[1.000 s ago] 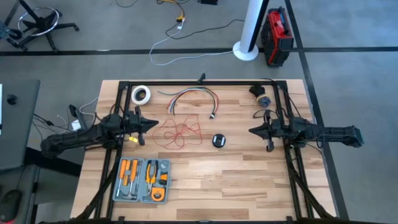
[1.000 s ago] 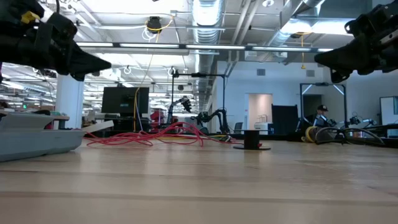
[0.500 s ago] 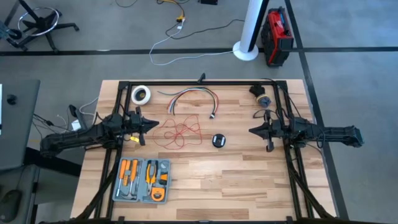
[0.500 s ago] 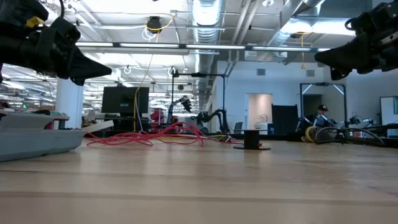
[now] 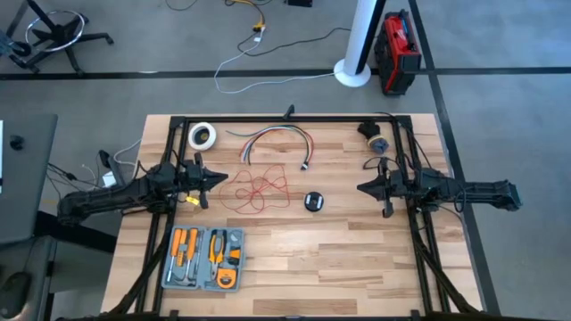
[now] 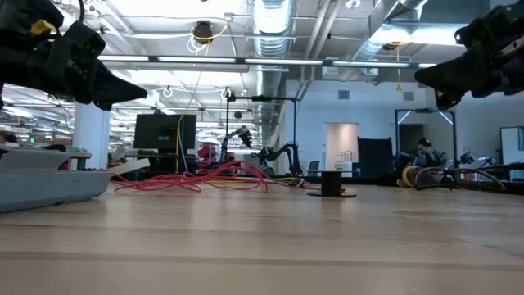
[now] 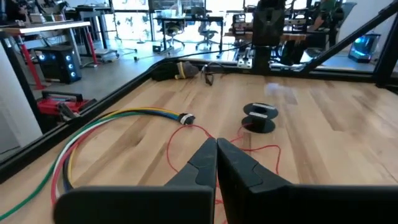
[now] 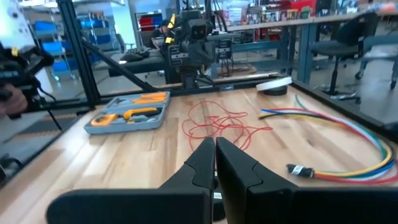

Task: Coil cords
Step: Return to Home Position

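The cord is a thin red wire (image 5: 259, 190) lying in a loose tangle on the wooden table, left of centre; it also shows in the low view (image 6: 196, 181) and both wrist views (image 7: 186, 133) (image 8: 217, 127). My left gripper (image 5: 223, 178) hovers above the table just left of the tangle, shut and holding nothing (image 7: 216, 142). My right gripper (image 5: 359, 187) hovers at the table's right, well clear of the wire, also shut and holding nothing (image 8: 214, 142). Both grippers point at each other across the table, high above it (image 6: 144, 91) (image 6: 417, 78).
A small black spool (image 5: 313, 201) stands right of the tangle. A multi-coloured cable harness (image 5: 277, 138) and a white tape roll (image 5: 202, 135) lie toward the far edge. A grey case with orange-handled tools (image 5: 203, 259) sits near left. Small dark parts (image 5: 375, 138) lie far right.
My left gripper has sunk a little toward the table, still shut. The red wire and my right gripper have stayed as they were.
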Tool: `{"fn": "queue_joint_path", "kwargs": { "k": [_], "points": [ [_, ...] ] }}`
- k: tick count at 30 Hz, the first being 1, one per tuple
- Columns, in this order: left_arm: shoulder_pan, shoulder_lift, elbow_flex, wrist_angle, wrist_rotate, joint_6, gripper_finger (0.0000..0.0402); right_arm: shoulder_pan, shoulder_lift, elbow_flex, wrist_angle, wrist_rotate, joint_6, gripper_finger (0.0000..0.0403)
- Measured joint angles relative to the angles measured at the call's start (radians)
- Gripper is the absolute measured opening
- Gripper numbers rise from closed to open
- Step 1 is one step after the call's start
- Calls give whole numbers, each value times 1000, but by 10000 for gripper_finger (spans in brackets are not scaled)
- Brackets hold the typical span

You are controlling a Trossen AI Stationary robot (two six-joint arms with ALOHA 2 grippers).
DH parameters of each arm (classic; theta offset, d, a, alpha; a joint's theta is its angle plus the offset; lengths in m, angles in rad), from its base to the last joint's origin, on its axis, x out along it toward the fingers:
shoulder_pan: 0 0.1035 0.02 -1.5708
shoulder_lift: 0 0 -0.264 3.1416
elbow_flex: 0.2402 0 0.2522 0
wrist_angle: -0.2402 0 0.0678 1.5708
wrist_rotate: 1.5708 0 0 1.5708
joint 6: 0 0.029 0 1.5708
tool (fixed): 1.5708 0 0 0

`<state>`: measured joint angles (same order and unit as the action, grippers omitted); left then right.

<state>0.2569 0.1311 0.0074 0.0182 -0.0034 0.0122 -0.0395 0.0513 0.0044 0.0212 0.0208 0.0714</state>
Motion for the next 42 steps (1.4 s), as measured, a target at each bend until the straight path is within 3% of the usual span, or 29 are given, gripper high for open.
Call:
{"fn": "queue_joint_path", "kwargs": {
  "k": [5, 42],
  "points": [
    [0, 0, 0, -1, -6, -4, 0, 0, 0, 0, 0, 0, 59, 24],
    [0, 0, 0, -3, -8, -5, 0, 0, 0, 0, -2, 0, 62, 24]
  ]
}}
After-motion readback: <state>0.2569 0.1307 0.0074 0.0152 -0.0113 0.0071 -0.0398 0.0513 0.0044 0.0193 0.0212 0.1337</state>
